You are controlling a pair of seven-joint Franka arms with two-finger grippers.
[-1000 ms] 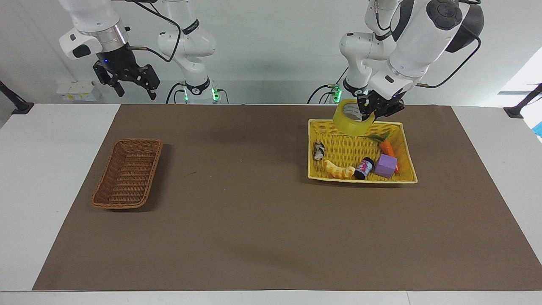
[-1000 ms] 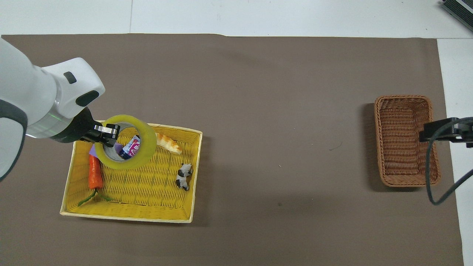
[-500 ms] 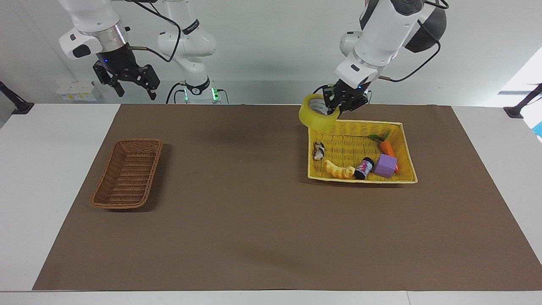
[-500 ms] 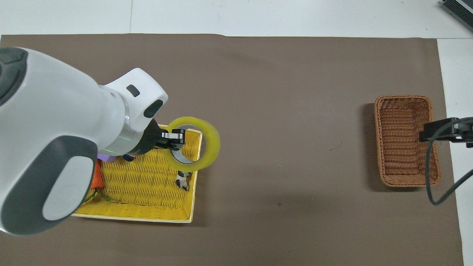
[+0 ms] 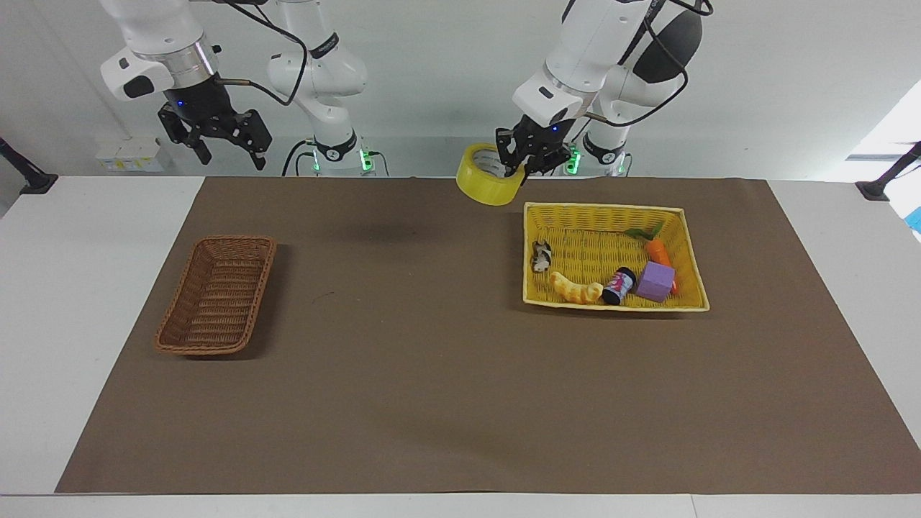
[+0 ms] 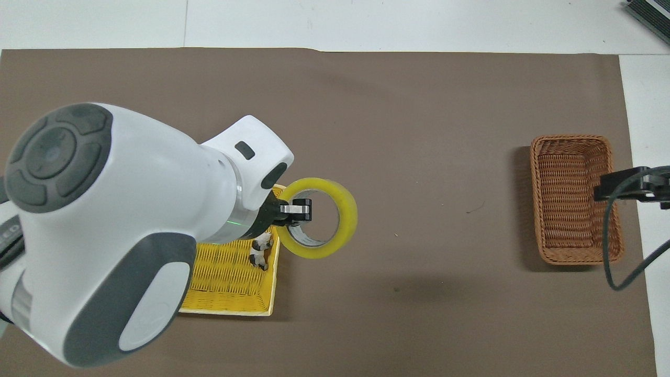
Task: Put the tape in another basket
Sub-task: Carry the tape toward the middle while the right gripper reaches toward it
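The tape (image 5: 491,185), a wide yellow ring with a pale core, hangs in the air with my left gripper (image 5: 519,167) shut on its wall, one finger inside the ring. In the overhead view the tape (image 6: 341,230) and the left gripper (image 6: 299,209) are over the brown mat, just past the yellow basket's side that faces the right arm's end. The brown wicker basket (image 5: 216,302) (image 6: 573,199) stands empty at the right arm's end of the mat. My right gripper (image 5: 227,147) waits open, high above that end of the table.
The yellow basket (image 5: 604,207) (image 6: 230,309) holds a carrot (image 5: 656,252), a purple block (image 5: 655,281), a small can (image 5: 619,285), a corn-like toy (image 5: 575,289) and a cow figure (image 5: 541,256). Brown mat (image 5: 432,360) lies between the two baskets.
My left gripper has carried the tape up and out of the yellow basket, sideways toward the right arm's end. The right arm has not moved.
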